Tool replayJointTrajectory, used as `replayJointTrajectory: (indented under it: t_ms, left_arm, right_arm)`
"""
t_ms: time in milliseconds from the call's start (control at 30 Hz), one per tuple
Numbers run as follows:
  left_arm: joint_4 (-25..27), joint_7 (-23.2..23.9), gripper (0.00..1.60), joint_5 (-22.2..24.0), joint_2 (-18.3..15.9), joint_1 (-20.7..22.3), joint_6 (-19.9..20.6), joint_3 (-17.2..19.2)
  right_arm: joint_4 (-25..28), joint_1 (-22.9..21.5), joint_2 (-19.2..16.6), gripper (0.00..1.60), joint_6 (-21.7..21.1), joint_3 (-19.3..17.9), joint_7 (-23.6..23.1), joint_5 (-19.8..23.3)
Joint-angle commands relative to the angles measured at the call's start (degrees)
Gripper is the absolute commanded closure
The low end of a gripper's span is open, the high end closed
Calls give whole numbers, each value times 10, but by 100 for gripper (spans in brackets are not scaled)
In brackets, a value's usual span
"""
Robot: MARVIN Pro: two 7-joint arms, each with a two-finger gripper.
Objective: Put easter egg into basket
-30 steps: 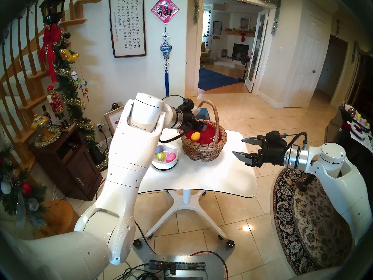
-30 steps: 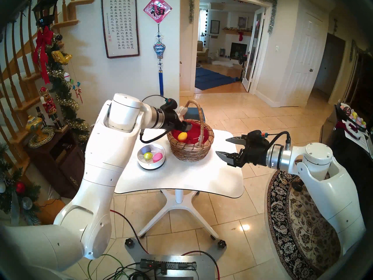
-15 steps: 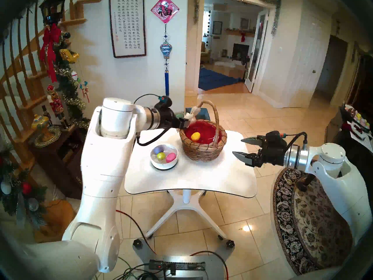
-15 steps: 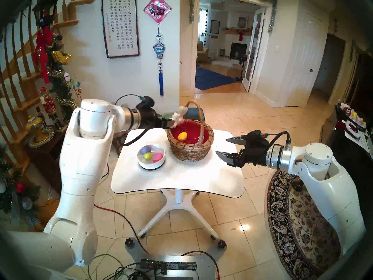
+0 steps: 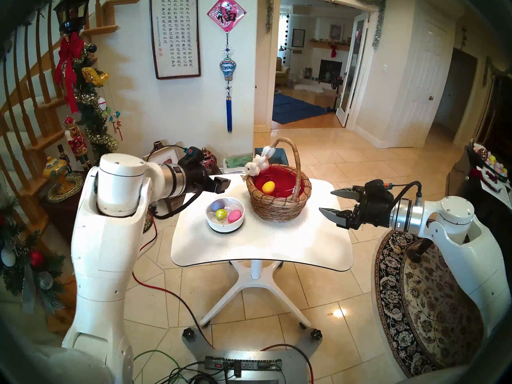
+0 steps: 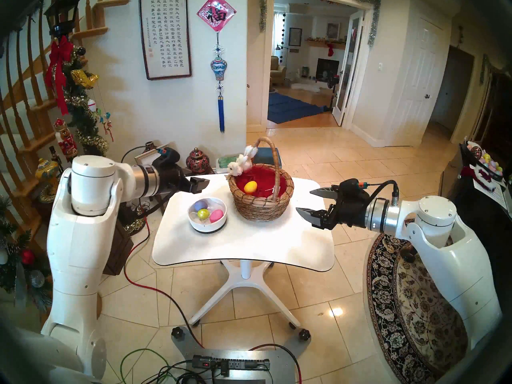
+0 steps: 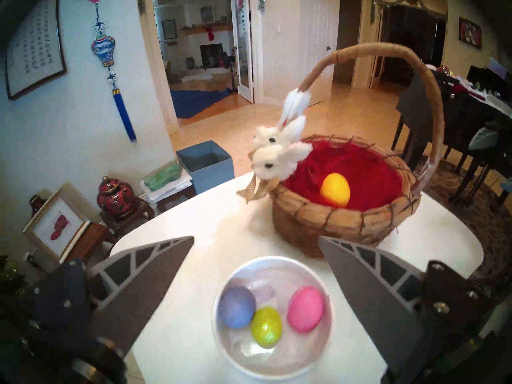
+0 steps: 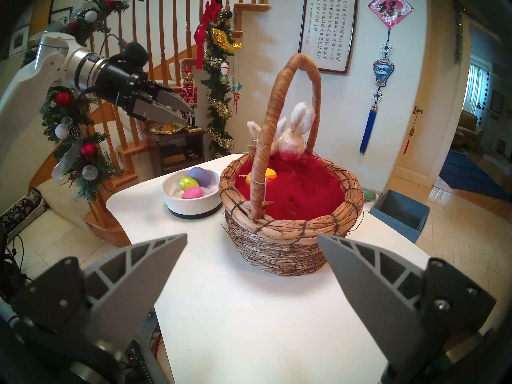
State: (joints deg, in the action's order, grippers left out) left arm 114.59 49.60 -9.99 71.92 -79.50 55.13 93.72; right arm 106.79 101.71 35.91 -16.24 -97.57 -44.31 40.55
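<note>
Resting on red lining, a yellow egg sits inside our wicker basket near the table's far edge.
Beside it, a white bowl holds three eggs; our left gripper hangs spread and empty over the far left corner, our right gripper likewise off the right edge.

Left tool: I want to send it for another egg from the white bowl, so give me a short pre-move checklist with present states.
1. Left tool open and empty: ok.
2. Eggs left in the white bowl: ok; purple egg, green egg, pink egg.
3. Yellow egg settled inside the basket: ok.
4. Basket upright on the table: ok.
5. Right tool clear of bowl and basket: ok.
6. Enough room between eggs for fingers: cannot tell.
</note>
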Motion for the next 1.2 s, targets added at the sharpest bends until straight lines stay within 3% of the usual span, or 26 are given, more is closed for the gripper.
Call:
replayJointTrajectory:
  t_ms: [0, 300, 633, 1167]
  left_arm:
    - [39, 59, 0, 9, -51, -43, -1, 8]
    - [45, 55, 0, 38, -66, -65, -1, 21]
    - [55, 53, 0, 64, -95, -103, -1, 4]
    - [34, -1, 0, 68, -73, -98, -1, -39]
  right_arm:
    - [1, 0, -2, 0, 1, -4, -1, -1]
    - [1, 0, -2, 0, 1, -4, 0, 0]
    - [1, 0, -3, 0, 2, -3, 0, 0]
    - [1, 1, -3, 0, 2, -3, 0, 1]
